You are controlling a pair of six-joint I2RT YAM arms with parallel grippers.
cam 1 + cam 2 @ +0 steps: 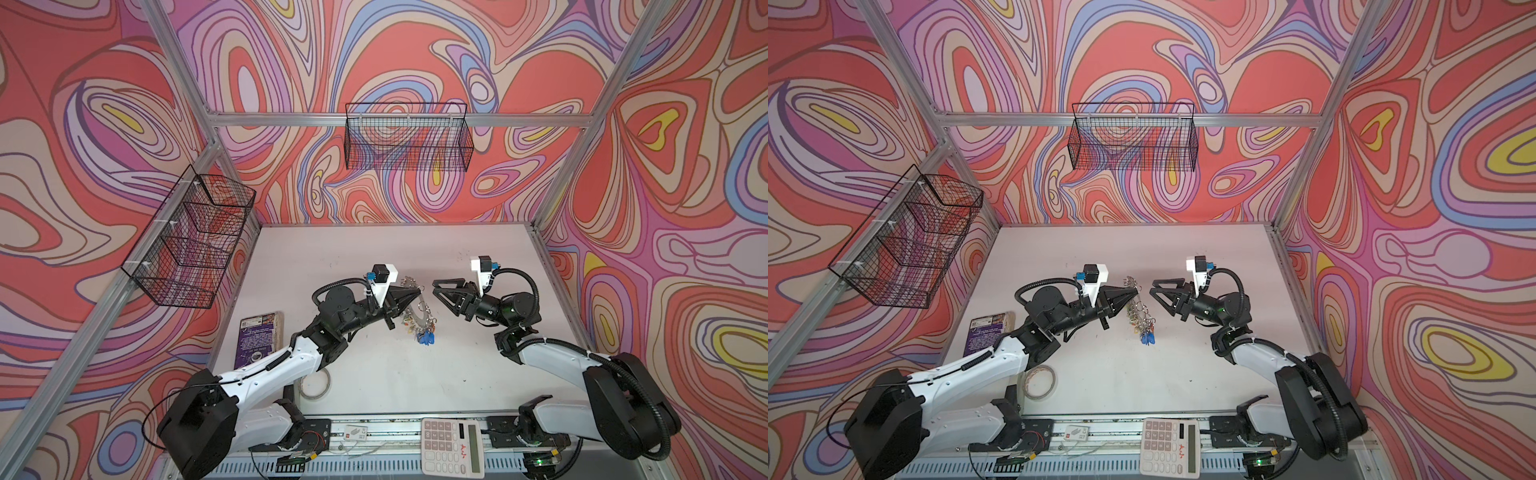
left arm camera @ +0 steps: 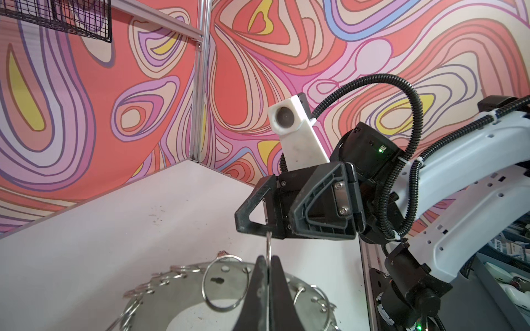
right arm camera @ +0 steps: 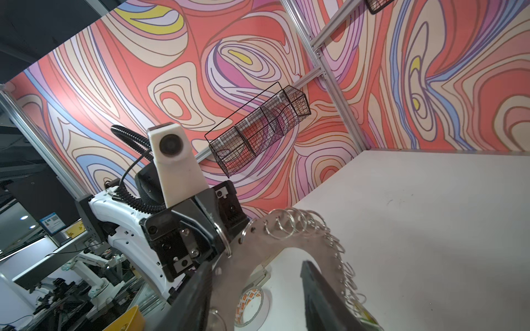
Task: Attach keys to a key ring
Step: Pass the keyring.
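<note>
The key ring (image 1: 419, 308) (image 1: 1133, 305) is a flat silver disc with a wide hole, held up on edge above the table. My left gripper (image 1: 419, 294) (image 1: 1135, 293) (image 2: 267, 266) is shut on one small split ring at its rim. The disc (image 2: 183, 292) is fringed with more split rings. The keys (image 1: 424, 336) (image 1: 1147, 338), with blue and other coloured tags, dangle in a bunch from its lower rim. My right gripper (image 1: 435, 288) (image 1: 1152, 288) (image 3: 258, 265) faces the key ring (image 3: 286, 246) from the right, open, fingers just short of it.
A beige tape roll (image 1: 316, 384) (image 3: 252, 306) lies near the left arm's base. A purple book (image 1: 259, 336) sits at the table's left edge, and a calculator (image 1: 451, 444) on the front rail. Wire baskets (image 1: 191, 241) (image 1: 407, 137) hang on the walls.
</note>
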